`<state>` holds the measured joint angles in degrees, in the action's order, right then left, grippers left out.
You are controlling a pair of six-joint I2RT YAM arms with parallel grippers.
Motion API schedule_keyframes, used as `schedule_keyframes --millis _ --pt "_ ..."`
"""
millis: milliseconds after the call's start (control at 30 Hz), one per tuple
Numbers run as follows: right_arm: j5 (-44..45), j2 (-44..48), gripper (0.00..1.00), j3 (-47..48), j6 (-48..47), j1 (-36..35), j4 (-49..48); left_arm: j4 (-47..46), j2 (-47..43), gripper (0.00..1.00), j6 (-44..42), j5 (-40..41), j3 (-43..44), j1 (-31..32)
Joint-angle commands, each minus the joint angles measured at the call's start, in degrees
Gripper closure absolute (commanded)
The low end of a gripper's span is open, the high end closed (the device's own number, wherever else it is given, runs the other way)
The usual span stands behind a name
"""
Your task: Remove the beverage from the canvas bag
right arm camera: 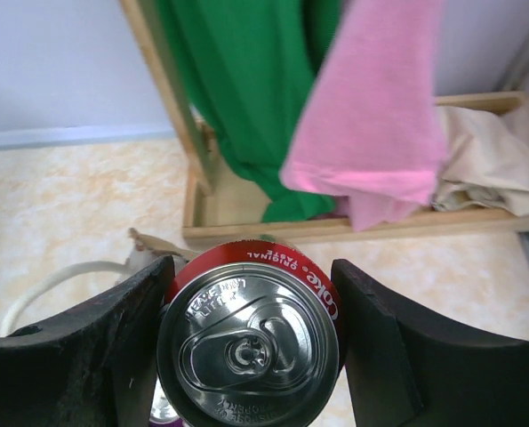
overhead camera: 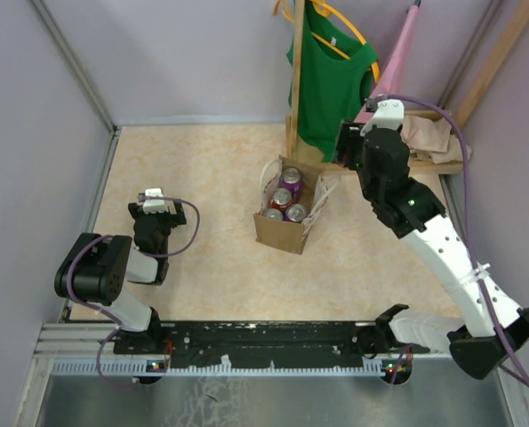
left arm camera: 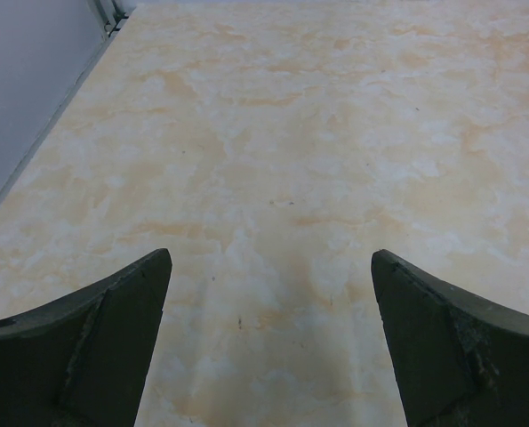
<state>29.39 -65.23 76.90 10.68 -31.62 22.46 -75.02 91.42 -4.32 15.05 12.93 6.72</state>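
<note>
Red aluminium cola can (right arm camera: 251, 342) is held by its side wall in the partly closed right claw (right arm camera: 251, 267). The small tan canvas bag (overhead camera: 280, 233) lies below and left of the claw. The can's thin, smooth walls are judged slippery and easily dented, so a moderate mid-body grip is advised.

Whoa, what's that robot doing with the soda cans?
The right gripper is clamped on a red Coke can with a silver top, holding it up beside the small tan canvas bag, so that drink looks to be out. Several more cans stand inside the bag. The left gripper sits open and empty over the beige tabletop, away from the bag.
</note>
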Motion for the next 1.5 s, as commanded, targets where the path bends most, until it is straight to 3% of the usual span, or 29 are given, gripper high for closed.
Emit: schedule_keyframes --millis 0,200,433,700,933,1467 --pt "10.90 6.20 1.00 0.45 1.23 -0.02 1.15 -2.14 0.43 0.00 0.56 0.33 -0.36 -0.04" --pt "17.84 11.23 1.00 -5.89 8.44 -0.02 11.95 -2.13 0.43 0.00 0.54 0.33 -0.36 -0.04" --pt "11.64 16.44 1.00 -16.49 16.75 -0.02 16.23 -2.14 0.42 0.00 0.58 0.29 -0.36 -0.04" --pt "1.38 15.06 1.00 -31.33 20.86 0.06 5.24 -2.14 0.43 0.00 0.57 0.31 -0.36 -0.04" --pt "2.59 16.95 1.00 -42.48 22.45 0.06 -5.59 -2.14 0.39 0.00 0.56 0.38 -0.36 -0.04" --pt "3.30 8.70 1.00 -42.28 19.61 0.06 -13.04 -2.13 0.43 0.00 0.58 0.35 -0.36 -0.04"
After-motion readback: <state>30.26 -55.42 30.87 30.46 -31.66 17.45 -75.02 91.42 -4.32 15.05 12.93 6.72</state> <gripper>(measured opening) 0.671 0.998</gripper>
